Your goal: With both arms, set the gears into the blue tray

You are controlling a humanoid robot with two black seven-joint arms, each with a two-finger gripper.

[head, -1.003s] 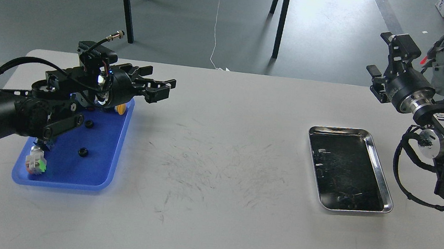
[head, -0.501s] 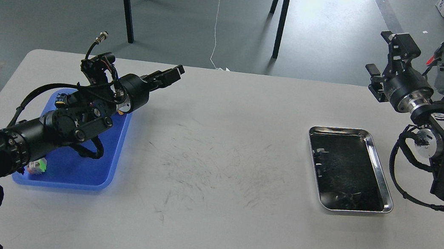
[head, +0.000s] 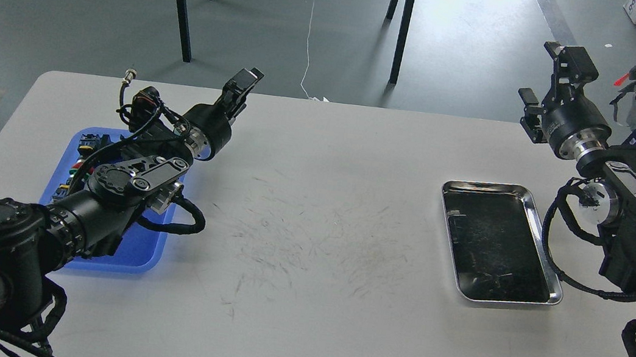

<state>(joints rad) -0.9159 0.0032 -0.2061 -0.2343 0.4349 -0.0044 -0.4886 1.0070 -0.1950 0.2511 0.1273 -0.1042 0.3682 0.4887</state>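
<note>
Both arms up over a scuffed white counter [head: 302, 299], grey floor behind with black stand legs and cables.

My left arm [head: 107, 194] covers most of the blue tray [head: 135, 259], so I can't spot any gears. Left jaws [head: 240, 89] are end-on, can't tell. Right jaws [head: 550, 71] look spread, holding nothing. Steel tray [head: 547, 258] sits right.
</note>
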